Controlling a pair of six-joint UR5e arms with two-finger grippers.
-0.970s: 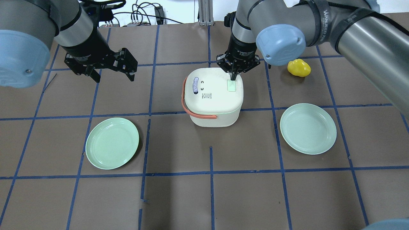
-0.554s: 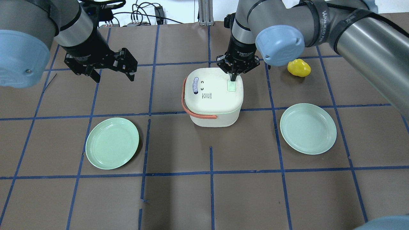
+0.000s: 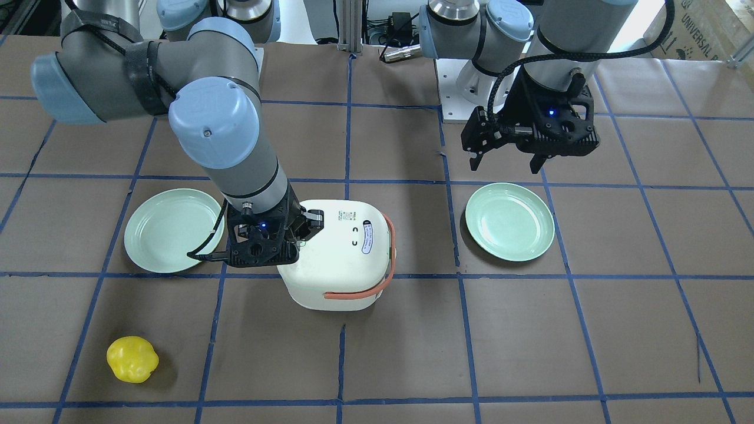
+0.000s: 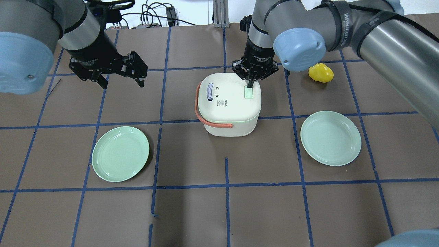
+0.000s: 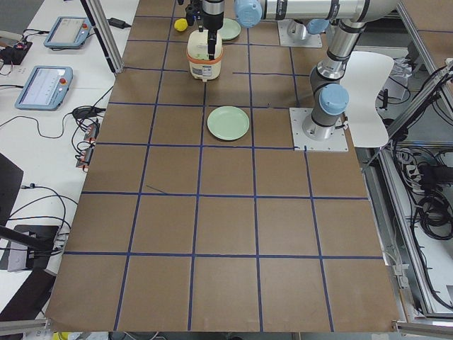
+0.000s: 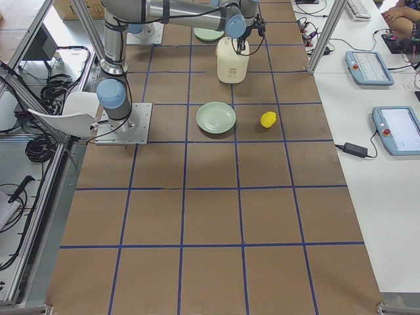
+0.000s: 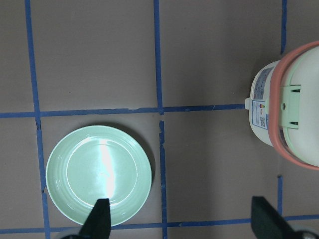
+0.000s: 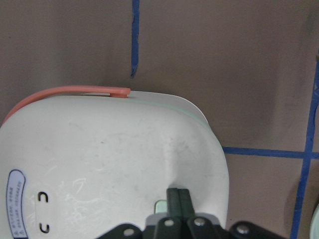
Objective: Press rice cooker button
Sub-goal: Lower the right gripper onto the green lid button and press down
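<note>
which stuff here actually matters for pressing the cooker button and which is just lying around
Part of the job:
- rice cooker
- button, green, on the cooker's lid
- right claw, shut, tips at the button

Just lying about:
- left green plate
- right green plate
- yellow object
- left claw, open, off to the side and holding nothing

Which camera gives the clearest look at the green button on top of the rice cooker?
The overhead exterior view: the button shows almost whole, with the shut right end effector at its far edge. The right wrist view shows only a sliver; front-facing, the end effector hides it; the side views are too small.
</note>
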